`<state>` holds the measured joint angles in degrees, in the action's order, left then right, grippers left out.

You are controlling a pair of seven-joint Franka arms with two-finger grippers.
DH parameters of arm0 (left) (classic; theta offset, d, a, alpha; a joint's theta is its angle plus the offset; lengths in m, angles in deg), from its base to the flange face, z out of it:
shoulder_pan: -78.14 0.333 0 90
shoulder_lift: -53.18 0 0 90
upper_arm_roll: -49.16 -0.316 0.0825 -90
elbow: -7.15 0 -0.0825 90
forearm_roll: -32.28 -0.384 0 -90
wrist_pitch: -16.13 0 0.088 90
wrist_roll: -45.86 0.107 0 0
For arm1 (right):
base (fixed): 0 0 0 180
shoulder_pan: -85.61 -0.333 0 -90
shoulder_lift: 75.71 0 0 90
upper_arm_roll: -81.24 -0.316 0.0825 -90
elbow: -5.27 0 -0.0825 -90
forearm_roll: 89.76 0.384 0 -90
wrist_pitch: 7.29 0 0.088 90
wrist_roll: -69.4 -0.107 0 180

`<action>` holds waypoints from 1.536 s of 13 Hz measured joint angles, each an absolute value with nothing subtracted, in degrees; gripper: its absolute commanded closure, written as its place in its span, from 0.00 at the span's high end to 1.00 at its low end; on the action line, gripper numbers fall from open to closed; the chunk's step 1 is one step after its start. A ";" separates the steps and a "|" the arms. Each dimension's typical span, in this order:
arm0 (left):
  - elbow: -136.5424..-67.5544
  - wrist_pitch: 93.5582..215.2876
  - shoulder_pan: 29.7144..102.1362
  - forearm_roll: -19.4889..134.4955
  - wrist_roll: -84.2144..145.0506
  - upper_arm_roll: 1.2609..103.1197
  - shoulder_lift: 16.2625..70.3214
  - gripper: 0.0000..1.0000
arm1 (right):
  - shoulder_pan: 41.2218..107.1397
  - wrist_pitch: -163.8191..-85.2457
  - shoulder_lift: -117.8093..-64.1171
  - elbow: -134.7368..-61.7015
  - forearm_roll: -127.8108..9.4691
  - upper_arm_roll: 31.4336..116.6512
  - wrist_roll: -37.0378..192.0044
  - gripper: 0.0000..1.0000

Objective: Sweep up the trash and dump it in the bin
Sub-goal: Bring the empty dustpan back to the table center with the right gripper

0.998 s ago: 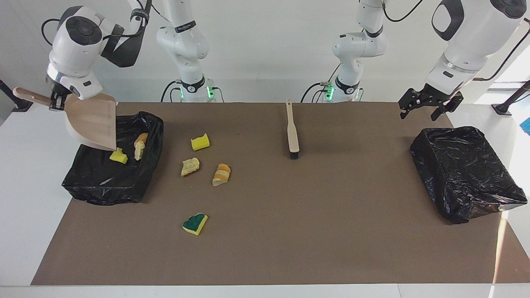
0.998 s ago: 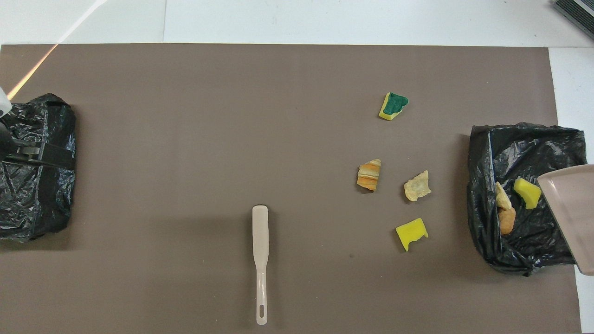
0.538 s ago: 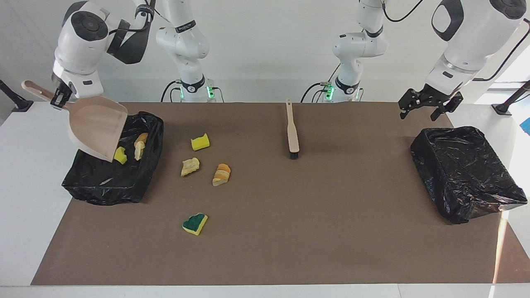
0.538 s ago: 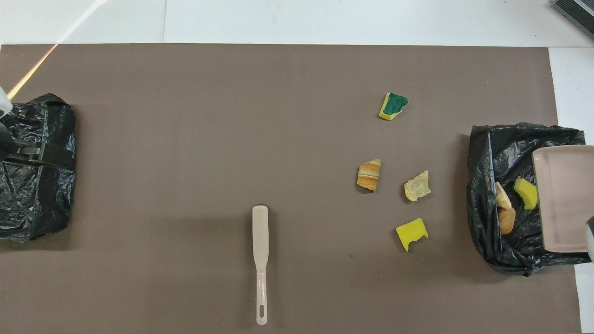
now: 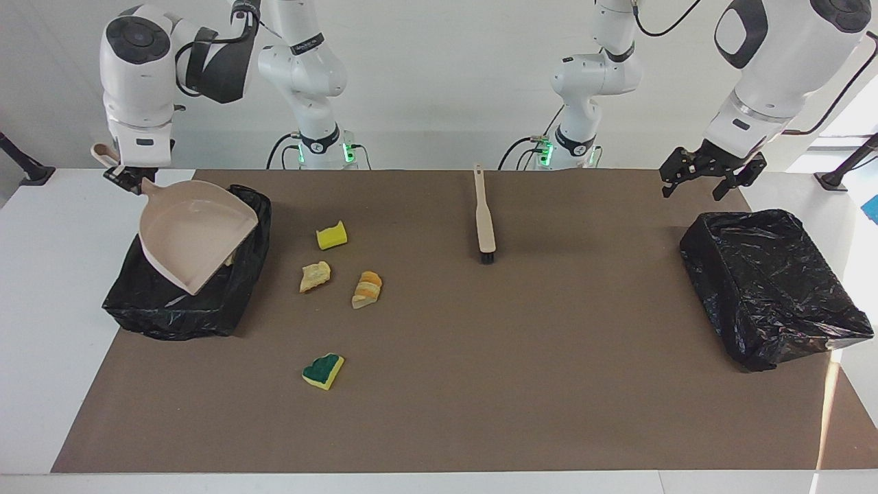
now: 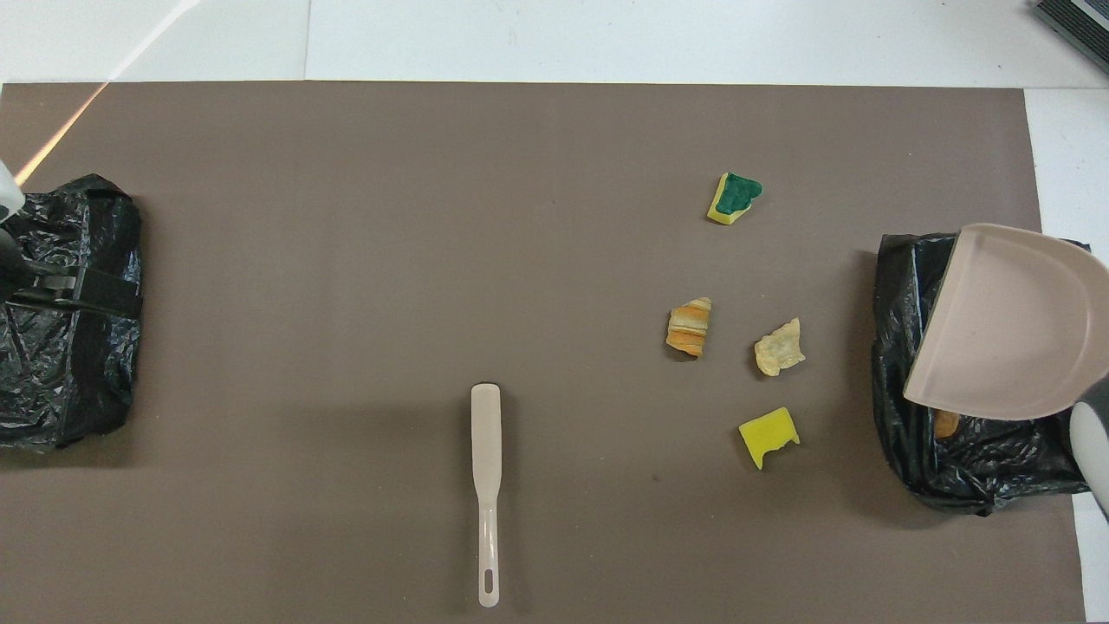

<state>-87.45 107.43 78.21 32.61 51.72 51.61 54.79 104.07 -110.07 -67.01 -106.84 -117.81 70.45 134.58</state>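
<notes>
Right pincer (image 5: 127,177) pinches the dustpan (image 5: 195,240) handle above the bin (image 5: 147,309); left pincer (image 5: 710,177) hangs spread over the bench (image 5: 514,384).

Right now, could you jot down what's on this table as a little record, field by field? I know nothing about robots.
Right claw: shut on the handle of the beige plastic dustpan, held over the black-lined bin at the right arm's end
Left claw: open, waiting above the second black-lined bin
Beige brush with black bristles: lying on the brown mat, untouched
Scraps on the mat: yellow sponge chunk, pale bread piece, orange-striped bread piece, green-and-yellow sponge piece
</notes>
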 measured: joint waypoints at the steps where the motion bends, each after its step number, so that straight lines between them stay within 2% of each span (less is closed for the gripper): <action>1: -87.46 107.43 78.21 32.61 51.72 51.61 54.79 1.00 | 101.52 -110.06 -67.11 -106.82 -116.17 70.37 128.58 0.00; 4: -87.47 107.43 78.21 32.61 51.72 51.61 54.79 1.00 | 94.75 -110.11 -67.94 -106.67 -109.58 70.05 111.19 0.00; 6: -87.48 107.43 78.21 32.61 51.72 51.61 54.79 1.00 | 90.89 -110.95 -70.85 -104.97 -108.24 69.92 100.69 0.00; 8: -87.52 107.43 78.21 32.61 51.72 51.61 54.79 1.00 | 87.31 -111.98 -75.86 -101.04 -106.77 69.88 91.19 0.00; 12: -87.61 107.42 78.21 32.61 51.72 51.57 54.79 1.00 | 82.51 -119.26 -88.83 -90.95 -105.43 69.73 76.79 0.00; 15: -87.63 107.42 78.22 32.61 51.72 51.45 54.79 1.00 | 76.61 -119.77 -97.80 -82.05 -103.81 69.33 62.45 0.00; 20: -87.64 107.42 78.22 32.61 51.72 51.42 54.80 1.00 | 66.97 -119.64 -106.02 -72.59 -101.31 67.87 36.56 0.00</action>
